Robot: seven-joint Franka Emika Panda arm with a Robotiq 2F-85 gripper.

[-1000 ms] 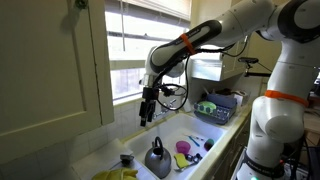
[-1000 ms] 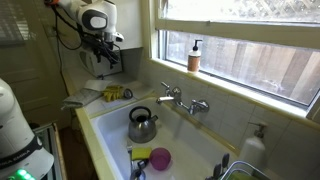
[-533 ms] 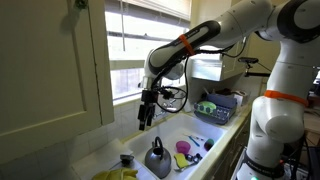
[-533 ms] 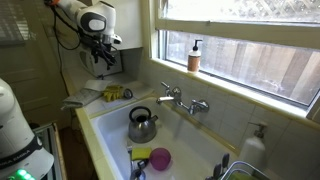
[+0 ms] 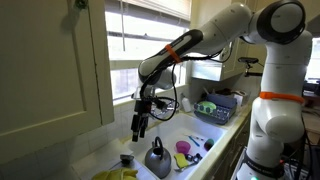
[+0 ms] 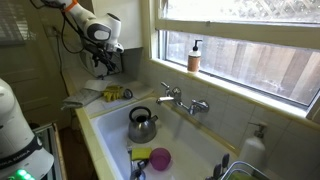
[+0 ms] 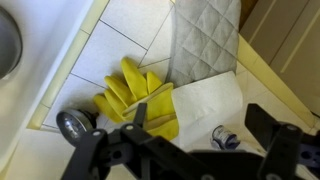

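Observation:
My gripper (image 7: 200,135) is open and empty, its two dark fingers (image 7: 262,120) spread wide. It hangs above the tiled counter at the end of the sink, as both exterior views show (image 5: 138,125) (image 6: 106,63). Directly below it lie a white paper towel (image 7: 205,100) and a small blue-and-white object (image 7: 225,140). A pair of yellow rubber gloves (image 7: 130,100) lies beside the towel and also shows in both exterior views (image 5: 118,174) (image 6: 113,93). A grey quilted pad (image 7: 205,35) lies beyond the towel.
A metal kettle (image 5: 157,158) (image 6: 141,124) stands in the white sink (image 6: 190,140), with a pink bowl (image 6: 160,158) near it. A dark round plug (image 7: 75,125) sits by the gloves. A faucet (image 6: 180,100), a soap bottle (image 6: 194,56) and a dish rack (image 5: 220,103) stand nearby.
My gripper has moved down and away from the window, toward the counter end where the gloves lie. It stays open. Nothing else has moved.

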